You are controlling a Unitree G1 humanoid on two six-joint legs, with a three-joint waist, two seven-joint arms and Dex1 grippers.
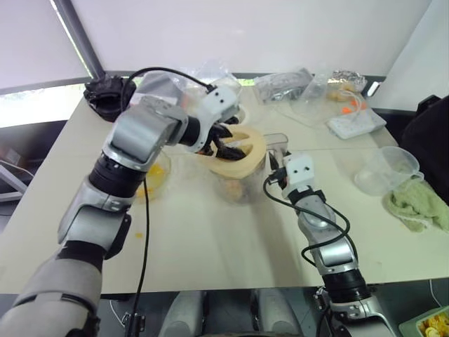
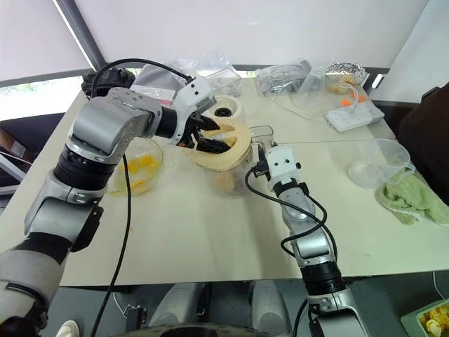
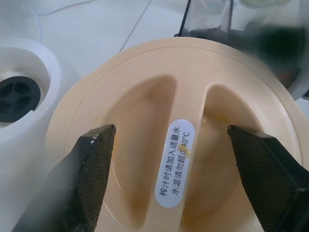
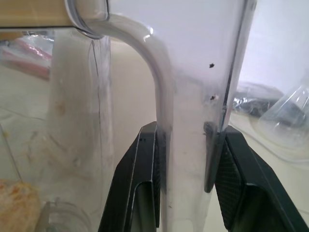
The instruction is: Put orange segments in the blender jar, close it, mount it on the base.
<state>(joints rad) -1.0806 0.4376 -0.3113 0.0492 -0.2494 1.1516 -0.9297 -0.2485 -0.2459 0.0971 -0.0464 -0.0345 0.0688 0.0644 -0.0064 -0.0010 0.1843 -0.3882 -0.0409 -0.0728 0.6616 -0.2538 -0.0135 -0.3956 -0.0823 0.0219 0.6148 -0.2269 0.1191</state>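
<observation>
The clear blender jar (image 1: pixel 237 187) stands mid-table with a cream lid (image 1: pixel 245 163) lying slightly tilted on its mouth. Orange segments (image 4: pixel 15 203) lie at its bottom. My left gripper (image 3: pixel 171 133) hovers just over the lid, open, with a finger on each side of the lid's raised centre ridge (image 3: pixel 181 159) and clear of it. My right gripper (image 4: pixel 186 130) is shut on the jar's clear side handle (image 4: pixel 188 87) from the near side. The cream-white base (image 2: pixel 226 109) with its dark socket stands just behind the jar.
A glass dish (image 2: pixel 140 168) with more orange pieces sits left of the jar. A black toothed ring (image 1: pixel 109 95) lies far left. Plastic bags (image 1: pixel 284 84) and a power strip (image 1: pixel 356 123) are at the back. At the right are a clear bowl (image 1: pixel 386 168) and a green cloth (image 1: pixel 417 203).
</observation>
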